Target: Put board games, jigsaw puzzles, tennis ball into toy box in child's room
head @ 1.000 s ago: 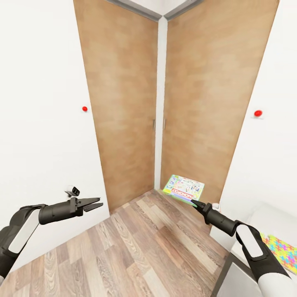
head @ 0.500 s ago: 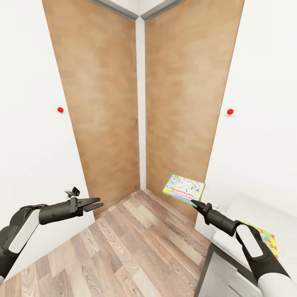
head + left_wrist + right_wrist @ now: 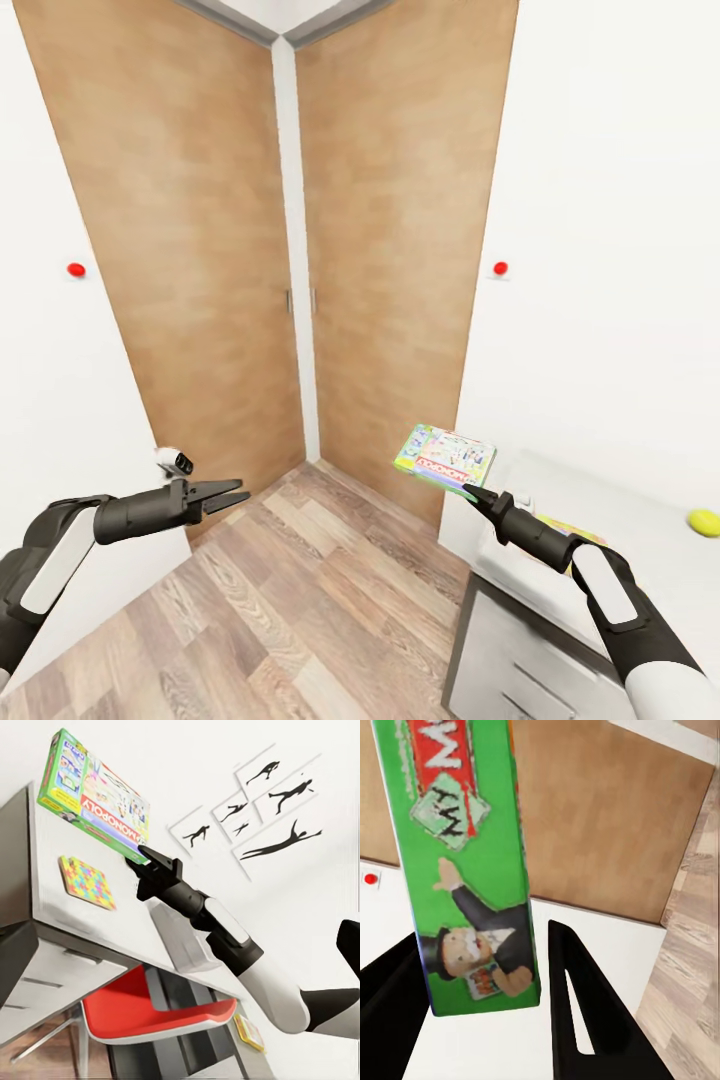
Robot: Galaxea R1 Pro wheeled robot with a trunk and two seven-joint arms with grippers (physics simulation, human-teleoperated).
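Already riding in the right gripper (image 3: 468,491): board game (image 3: 445,459), a flat green box, pinched by its near edge in the jaws and jutting forward and up beyond them, long face tilted toward the camera. Sitting, in the right wrist view, against one dark finger (image 3: 390,1005) with the other finger (image 3: 585,1012) standing a little apart from the box face (image 3: 465,855), so holding by a narrow margin, in all likelihood. Hanging above the near left corner of the white table (image 3: 610,500), with the rest of the tabletop stretching away to the right. Lying flat on the table just beneath and behind the held box: a colourful jigsaw puzzle (image 3: 86,881), partly hidden by the right forearm from the head camera. Resting farther right, near the frame edge: tennis ball (image 3: 703,521). Looking for the toy box to the right, probably, since only the left wrist view shows it yet. Floating well to the left over the wood floor (image 3: 300,600): left gripper (image 3: 232,492), jaws spread and carrying nothing, clearly the farther arm from everything on the table.
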